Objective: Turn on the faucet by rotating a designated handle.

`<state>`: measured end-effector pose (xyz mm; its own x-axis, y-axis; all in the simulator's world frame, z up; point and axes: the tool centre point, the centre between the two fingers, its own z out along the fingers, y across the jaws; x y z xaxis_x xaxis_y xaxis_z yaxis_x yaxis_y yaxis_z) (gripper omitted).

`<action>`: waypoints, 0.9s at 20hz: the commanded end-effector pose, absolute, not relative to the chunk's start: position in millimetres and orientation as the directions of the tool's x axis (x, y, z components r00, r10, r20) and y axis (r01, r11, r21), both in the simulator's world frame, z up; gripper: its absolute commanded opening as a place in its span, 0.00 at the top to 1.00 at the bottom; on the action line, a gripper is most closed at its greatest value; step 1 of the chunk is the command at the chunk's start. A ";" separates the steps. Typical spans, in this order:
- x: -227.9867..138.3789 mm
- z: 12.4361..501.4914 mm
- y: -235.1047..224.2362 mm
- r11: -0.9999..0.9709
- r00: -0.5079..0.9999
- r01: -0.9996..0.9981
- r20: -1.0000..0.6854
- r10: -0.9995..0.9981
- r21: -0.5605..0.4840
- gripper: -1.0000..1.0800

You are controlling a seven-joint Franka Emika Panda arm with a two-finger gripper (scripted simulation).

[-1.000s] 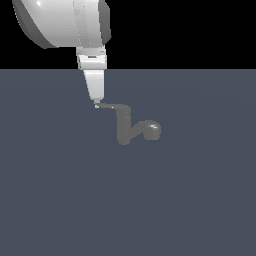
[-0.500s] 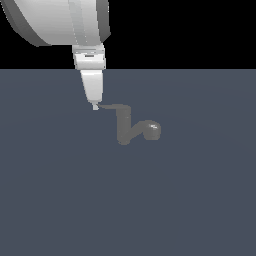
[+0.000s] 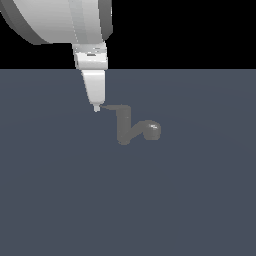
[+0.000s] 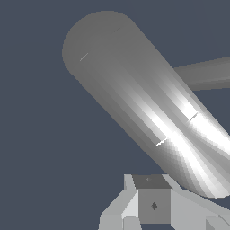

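The dull grey faucet [image 3: 123,131] stands mid-scene in the exterior view, its curved spout ending in a rounded head [image 3: 152,130] toward that view's right. The thin handle [image 3: 114,107] runs from the post's top toward the exterior view's left and tapers to a point. My gripper [image 3: 96,107] hangs down from the white arm with its fingers together, shut on nothing, its tip right at the handle's pointed end. In the wrist view a large grey cylindrical part of the faucet [image 4: 134,99] fills the frame just beyond my fingers [image 4: 152,204]; I cannot tell which part it is.
The faucet sits on a flat dark blue-grey surface [image 3: 75,200]. The bulky white arm link [image 3: 60,20] looms above the exterior view's upper left. Nothing else is in sight.
The gripper tip stays at the handle's pointed end. The arm's upper link has barely moved. The handle shows no clear turn.
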<state>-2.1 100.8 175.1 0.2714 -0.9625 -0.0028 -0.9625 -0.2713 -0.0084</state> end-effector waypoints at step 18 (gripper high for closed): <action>-35.8 175.0 40.3 -0.265 0.265 -0.964 -0.002 -0.964 -0.006 1.00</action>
